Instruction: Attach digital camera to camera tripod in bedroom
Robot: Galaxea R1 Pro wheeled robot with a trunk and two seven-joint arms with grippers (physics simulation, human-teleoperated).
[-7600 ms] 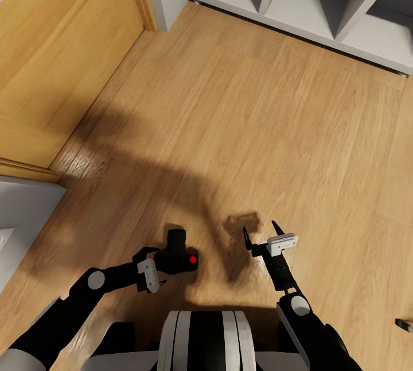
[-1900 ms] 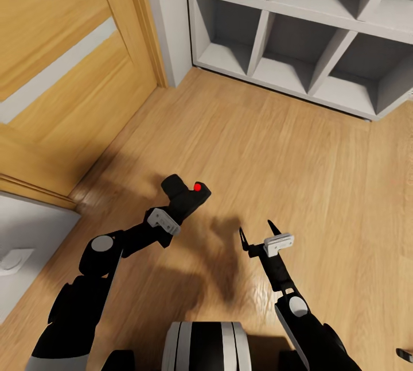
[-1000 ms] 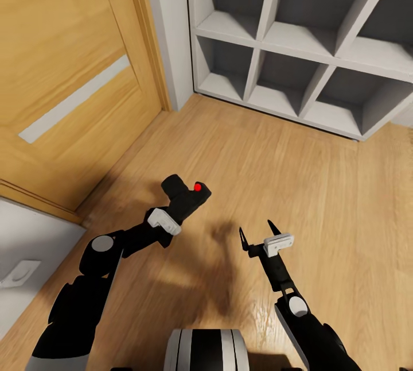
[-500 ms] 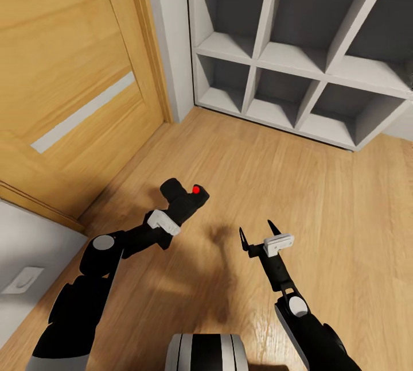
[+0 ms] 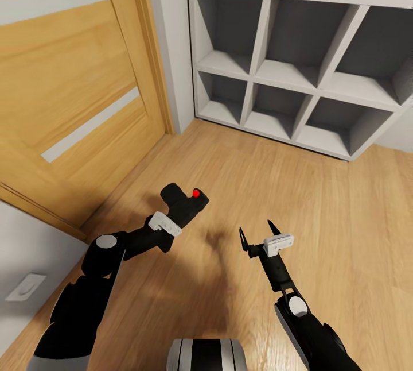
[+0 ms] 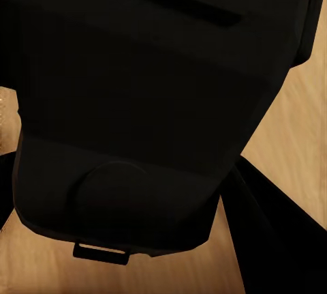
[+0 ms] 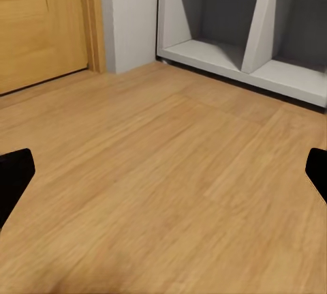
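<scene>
A light wood floor of long planks runs across the room, its grain slanting toward the far wall, with soft dark shadows pooled on the near boards. At the left stands a wooden door in a warm honey tone, crossed by pale inset strips and framed by a matching jamb. Just beside the jamb a narrow strip of pale grey wall fills the corner. To its right sits a white cube shelf — open compartments with dark grey backs, its bottom row resting on the floor. At the near left edge a pale grey surface carries a small white plate — what it is cannot be told.
</scene>
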